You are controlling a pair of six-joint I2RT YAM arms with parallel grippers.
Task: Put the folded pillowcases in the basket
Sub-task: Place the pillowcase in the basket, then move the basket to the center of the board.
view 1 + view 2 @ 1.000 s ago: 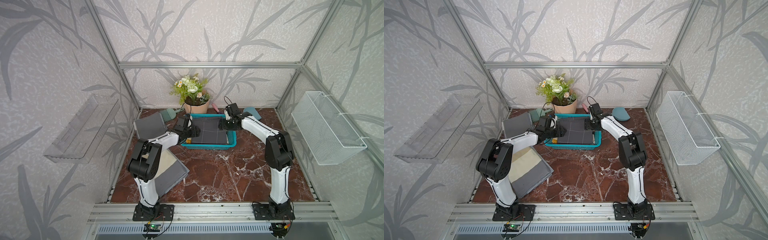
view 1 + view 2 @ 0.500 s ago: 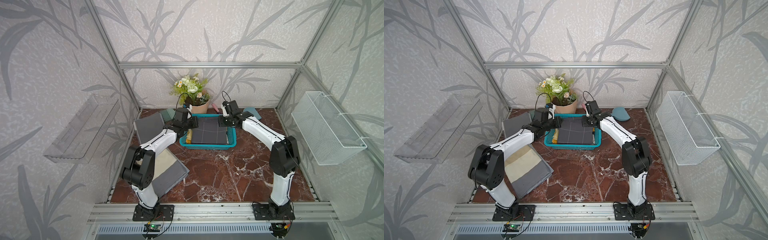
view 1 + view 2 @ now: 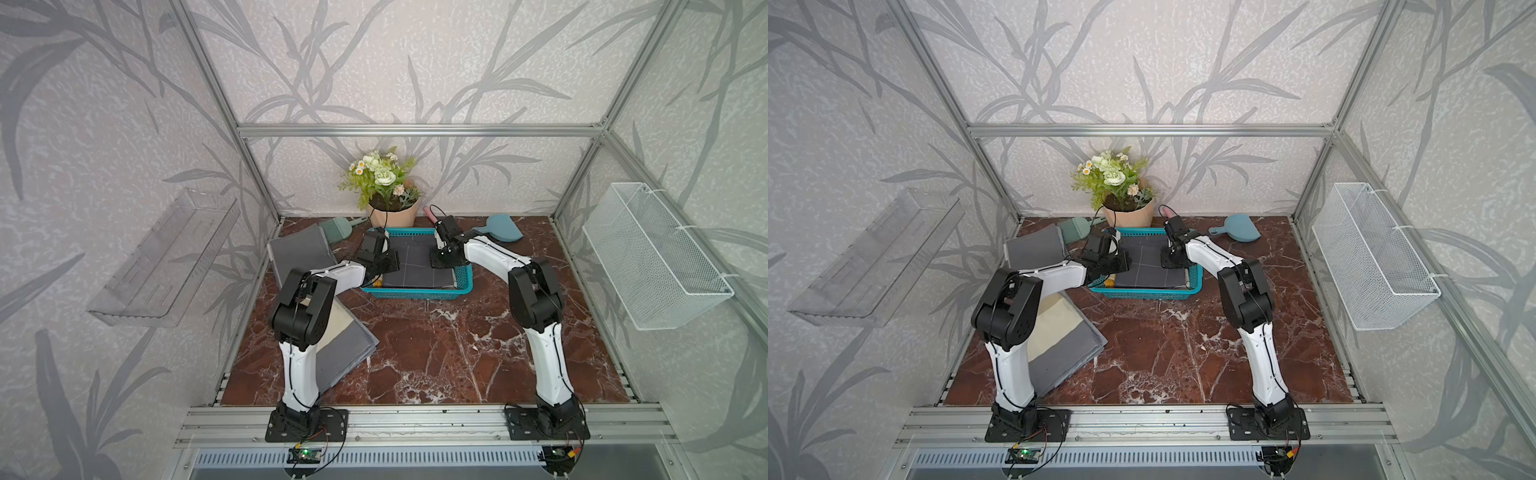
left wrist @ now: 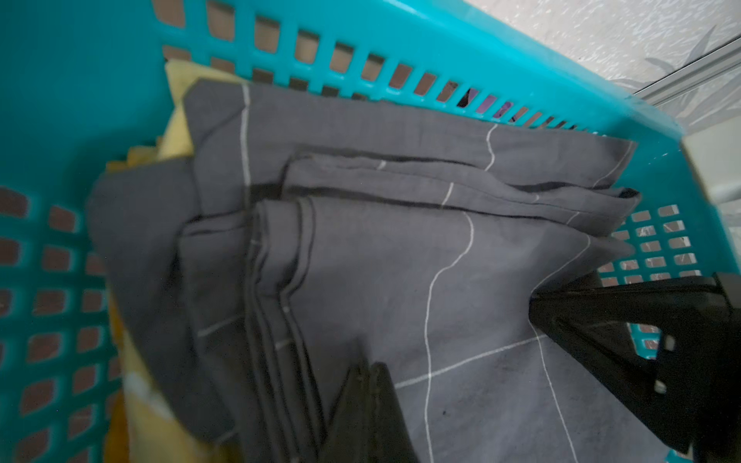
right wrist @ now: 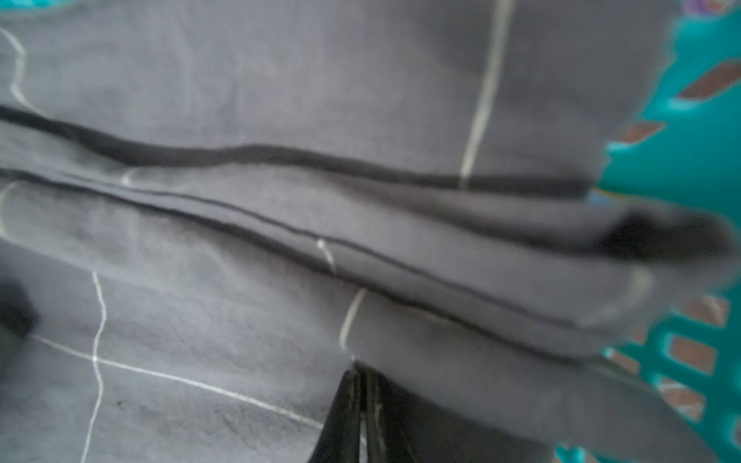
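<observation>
— Task items, counted?
— One turquoise basket (image 3: 415,293) at the middle of the worktop's (image 3: 436,357) rear edge. One folded charcoal grid-lined pillowcase (image 3: 411,262) lies inside it, over one yellow cloth (image 4: 176,132).
— Grippers?
— Two. Left gripper (image 4: 367,368): fingers pressed together, tips on the pillowcase. Right gripper (image 5: 361,373): likewise. I cannot tell whether fabric is pinched.
— Other textiles?
— Two: a grey cloth (image 3: 297,249) in the rear left corner, and a grey-and-cream cloth (image 3: 345,353) along the left edge.

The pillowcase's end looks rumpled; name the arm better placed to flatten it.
Likely left: the left gripper hangs right beside the rumpled folds of the pillowcase; the right gripper is over its opposite end.
</observation>
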